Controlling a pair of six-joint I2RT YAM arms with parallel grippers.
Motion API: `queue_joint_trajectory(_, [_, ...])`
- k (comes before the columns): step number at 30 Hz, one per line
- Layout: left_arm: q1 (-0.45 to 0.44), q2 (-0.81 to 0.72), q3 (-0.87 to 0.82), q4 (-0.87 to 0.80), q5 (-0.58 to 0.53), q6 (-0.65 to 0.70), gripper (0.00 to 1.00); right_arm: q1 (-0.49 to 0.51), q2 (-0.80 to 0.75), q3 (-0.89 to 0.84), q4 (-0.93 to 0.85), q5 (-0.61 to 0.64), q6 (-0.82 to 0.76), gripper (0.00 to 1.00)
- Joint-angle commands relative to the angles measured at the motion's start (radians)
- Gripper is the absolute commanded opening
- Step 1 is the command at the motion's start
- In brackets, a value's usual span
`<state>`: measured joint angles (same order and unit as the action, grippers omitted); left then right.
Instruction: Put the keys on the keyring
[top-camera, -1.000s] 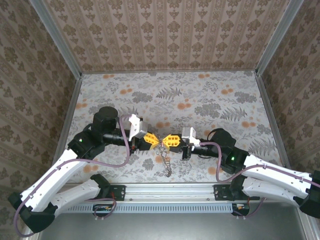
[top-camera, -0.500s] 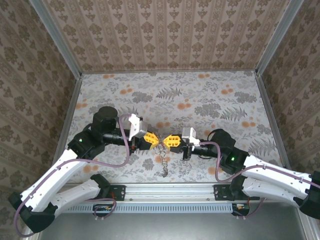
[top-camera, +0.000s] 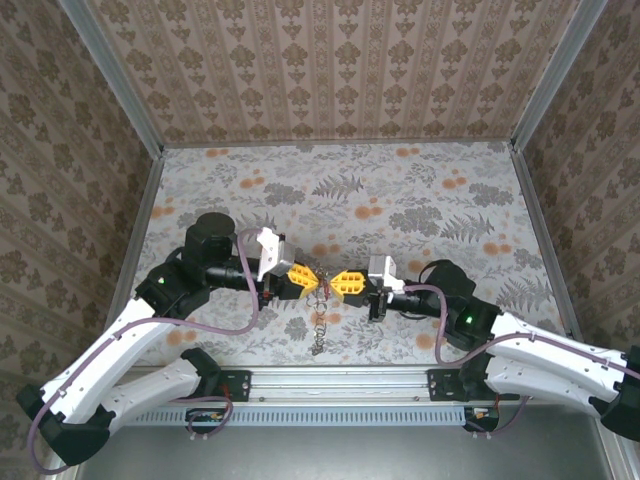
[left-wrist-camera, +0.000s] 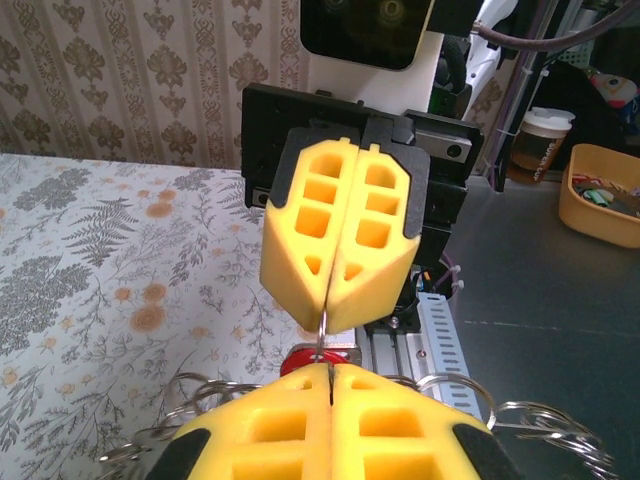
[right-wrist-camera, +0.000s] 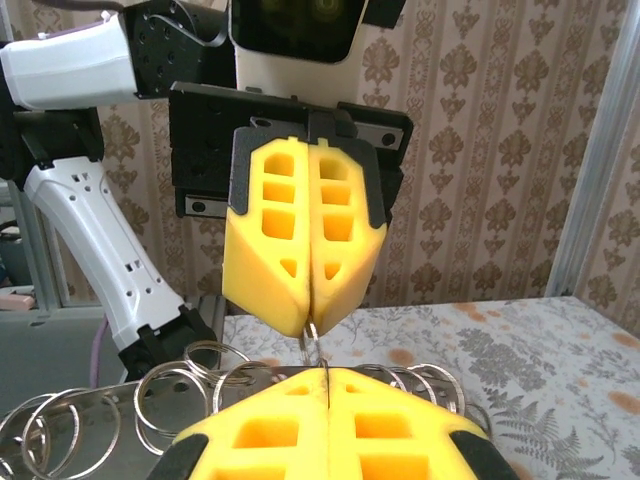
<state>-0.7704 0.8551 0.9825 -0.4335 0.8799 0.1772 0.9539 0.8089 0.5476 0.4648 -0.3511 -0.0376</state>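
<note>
**Step in hand:** threading. The left gripper (top-camera: 309, 284) and right gripper (top-camera: 336, 285) meet tip to tip above the near middle of the surface (top-camera: 420, 200). The keyring (top-camera: 319, 325), which appears here as a strand of linked wire rings, hangs from the meeting point towards the surface.

**Fingers:** both pairs are pressed fully together.
- In the left wrist view, a thin wire runs from the closed tip of the right gripper (left-wrist-camera: 328, 308) into the seam of the left gripper (left-wrist-camera: 330, 378).
- In the right wrist view, a small wire loop shows at the tip of the left gripper (right-wrist-camera: 312, 322), directly above the right gripper (right-wrist-camera: 325, 376).
- Each pair therefore pinches the keyring, whose loose rings (right-wrist-camera: 190, 392) fan out on either side.

**Keys:** the head of the red key (left-wrist-camera: 302, 360) shows just beyond the left fingertips, close against the rings. Whether it is already threaded cannot be told. The yellow-gold key cannot be made out.

**Next move, as judged:** one pair must hold the ring steady while the other works the wire apart or feeds a key's hole along it. This calls for small, aligned motions. The wire is thin and the grip shallow, so a slip from either pinch is the main risk.
</note>
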Motion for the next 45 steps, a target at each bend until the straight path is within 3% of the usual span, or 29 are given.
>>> queue_joint_trajectory(1, [0.001,-0.023,0.011,0.044,0.048,0.003,0.0,-0.013,-0.022,-0.015,0.02,0.008,0.028,0.0])
queue_joint_trajectory(22, [0.002,0.002,-0.015,0.101,0.005,-0.042,0.0,-0.021,-0.013,-0.039,0.066,-0.015,0.055,0.0])
queue_joint_trajectory(31, [0.001,0.069,-0.006,-0.074,-0.286,-0.012,0.0,-0.069,-0.194,-0.13,-0.057,0.209,0.087,0.0])
queue_joint_trajectory(35, [-0.052,0.135,-0.013,-0.118,-0.378,0.005,0.0,-0.113,-0.278,-0.168,-0.114,0.269,0.114,0.0])
queue_joint_trajectory(45, [-0.047,0.156,-0.034,-0.027,-0.298,-0.029,0.0,-0.142,-0.242,-0.183,-0.067,0.147,0.131,0.0])
